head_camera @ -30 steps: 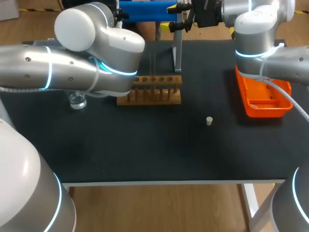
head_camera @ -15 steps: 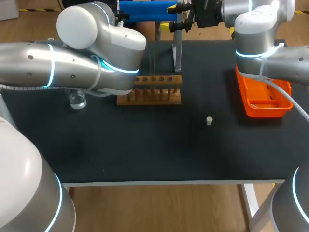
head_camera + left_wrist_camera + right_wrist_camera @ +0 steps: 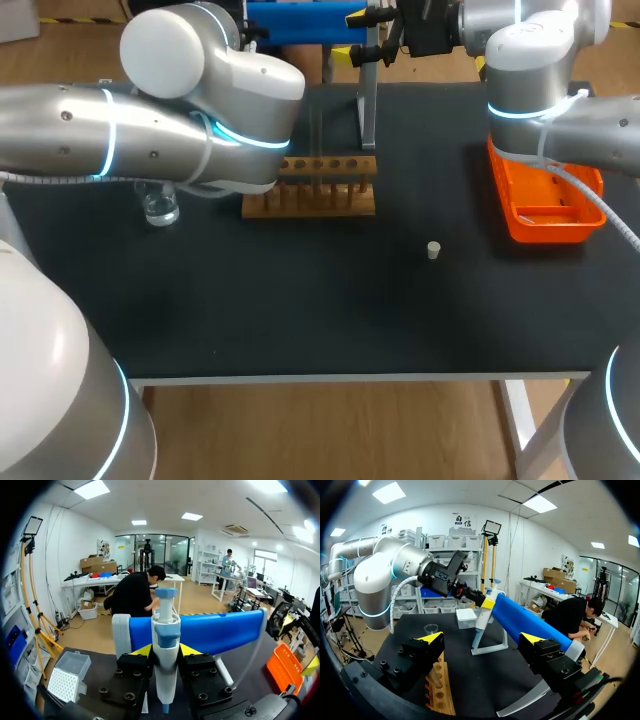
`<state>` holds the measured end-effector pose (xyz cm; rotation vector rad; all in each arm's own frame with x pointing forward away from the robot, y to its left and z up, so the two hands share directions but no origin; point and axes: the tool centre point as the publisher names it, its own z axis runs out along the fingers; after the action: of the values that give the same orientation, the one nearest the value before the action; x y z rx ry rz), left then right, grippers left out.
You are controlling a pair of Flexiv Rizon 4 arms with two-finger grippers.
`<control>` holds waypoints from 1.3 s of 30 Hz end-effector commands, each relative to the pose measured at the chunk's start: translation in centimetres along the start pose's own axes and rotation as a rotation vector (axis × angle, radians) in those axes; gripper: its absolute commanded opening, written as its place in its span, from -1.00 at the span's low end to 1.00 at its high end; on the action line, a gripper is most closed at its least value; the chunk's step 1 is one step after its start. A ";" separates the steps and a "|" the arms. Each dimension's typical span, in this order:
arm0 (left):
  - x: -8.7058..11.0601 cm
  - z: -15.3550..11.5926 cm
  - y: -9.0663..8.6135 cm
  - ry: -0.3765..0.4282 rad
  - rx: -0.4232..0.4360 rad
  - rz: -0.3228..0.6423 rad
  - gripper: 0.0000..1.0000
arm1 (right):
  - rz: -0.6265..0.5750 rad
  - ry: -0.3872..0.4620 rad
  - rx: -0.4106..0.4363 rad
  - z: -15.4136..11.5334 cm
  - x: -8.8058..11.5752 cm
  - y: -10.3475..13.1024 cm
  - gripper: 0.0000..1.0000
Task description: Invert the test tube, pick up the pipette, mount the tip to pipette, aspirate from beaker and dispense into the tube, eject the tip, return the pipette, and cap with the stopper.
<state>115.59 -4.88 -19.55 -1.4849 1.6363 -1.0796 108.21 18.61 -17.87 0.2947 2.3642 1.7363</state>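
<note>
The white pipette [image 3: 165,645] with a blue cap stands upright between my left gripper's [image 3: 165,652] yellow-tipped fingers, which are shut on its body. In the right wrist view the pipette [image 3: 481,614] is at the top of its stand [image 3: 492,647]; whether it rests on the hook I cannot tell. My right gripper [image 3: 482,639] is wide open and holds nothing, a short way off and facing the stand. The wooden rack [image 3: 310,185] carries a faint glass tube [image 3: 317,135]. The beaker [image 3: 160,208] stands left of the rack. The small stopper [image 3: 433,250] lies alone on the mat.
An orange tray [image 3: 545,215] sits at the right under my right arm. A white tip box [image 3: 67,677] stands at the table's back left. My left arm's bulky elbow [image 3: 200,60] hangs over the table's left half, hiding what is under it.
My left arm's elbow has shifted slightly to the right and farther back. The right arm, rack, beaker and stopper have not moved.
</note>
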 end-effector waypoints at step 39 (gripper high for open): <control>-0.4 2.4 -0.3 -0.009 -0.042 0.003 -1.00 | 0.000 0.000 0.003 -0.1 0.0 0.1 1.00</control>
<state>117.49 -4.82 -20.27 -1.5087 1.6582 -1.0440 108.21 18.61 -17.87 0.2947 2.3642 1.7363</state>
